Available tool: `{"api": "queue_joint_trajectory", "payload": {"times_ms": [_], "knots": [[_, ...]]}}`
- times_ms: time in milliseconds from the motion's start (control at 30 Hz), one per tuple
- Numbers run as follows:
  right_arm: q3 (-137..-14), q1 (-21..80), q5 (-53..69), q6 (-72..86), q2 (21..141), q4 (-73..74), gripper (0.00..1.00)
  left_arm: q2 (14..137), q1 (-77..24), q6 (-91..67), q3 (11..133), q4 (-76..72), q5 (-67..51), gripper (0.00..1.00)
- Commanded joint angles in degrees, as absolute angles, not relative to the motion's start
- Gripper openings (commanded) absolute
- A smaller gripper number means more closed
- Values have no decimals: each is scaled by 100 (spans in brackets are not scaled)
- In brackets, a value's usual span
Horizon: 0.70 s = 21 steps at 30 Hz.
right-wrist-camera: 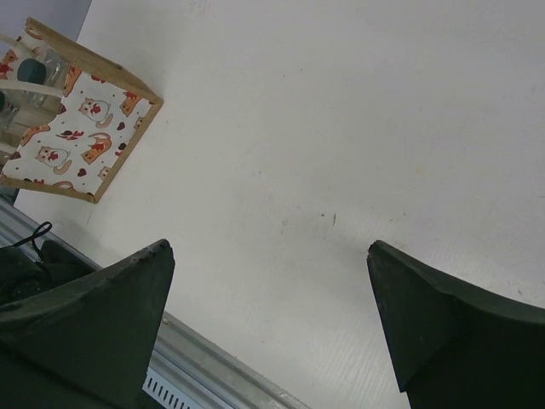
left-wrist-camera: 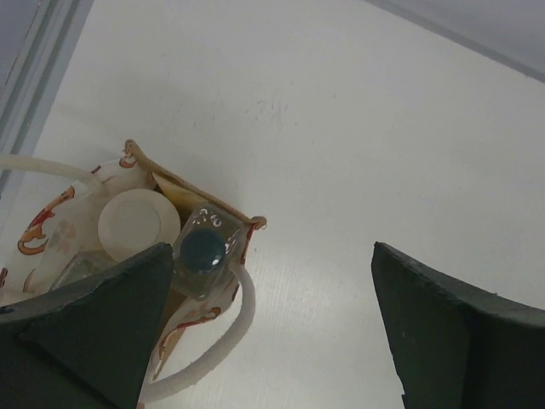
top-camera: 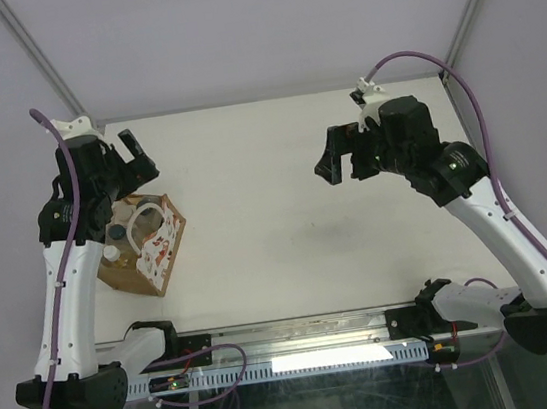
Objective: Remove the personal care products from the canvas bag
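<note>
Brown canvas bag (top-camera: 144, 246) stands upright at the near left of the white desk (top-camera: 282, 193). Inside it are a cream-white round bottle (left-wrist-camera: 139, 224) and a clear square bottle (left-wrist-camera: 204, 249) with a dark cap. Just above the bag hangs the left gripper (left-wrist-camera: 268, 285), jaws spread wide, holding nothing. Farther right, the right gripper (top-camera: 341, 167) hovers over bare desk, also wide apart.

Top external: fixed overhead at the near edge, looking down on the table (top-camera: 282, 193). Left wrist: close above the canvas bag (left-wrist-camera: 53, 232), peering into it. Right wrist: well away, slanting across the tabletop (bag in its upper-left corner). Shared by all three: the bag.
</note>
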<state>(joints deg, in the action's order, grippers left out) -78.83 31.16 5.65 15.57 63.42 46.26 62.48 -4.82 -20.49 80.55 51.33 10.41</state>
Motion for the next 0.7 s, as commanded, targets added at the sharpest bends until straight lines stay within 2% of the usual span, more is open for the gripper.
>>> {"api": "queue_joint_trajectory", "payload": {"times_ms": [0, 433, 600, 667], "knots": [[-7894, 3169, 846, 1765, 6389, 4423, 100, 5885, -405, -2000, 7660, 5296, 1115, 99], [-7816, 3195, 1185, 1908, 6505, 4282, 100, 5363, -373, -2162, 6527, 5722, 456, 97], [-7746, 3203, 1193, 1955, 6452, 4247, 100, 5604, -365, -1977, 6588, 5790, 395, 81], [-7727, 3202, 1212, 1987, 6439, 4234, 100, 5746, -363, -1789, 6657, 5791, 435, 72]]}}
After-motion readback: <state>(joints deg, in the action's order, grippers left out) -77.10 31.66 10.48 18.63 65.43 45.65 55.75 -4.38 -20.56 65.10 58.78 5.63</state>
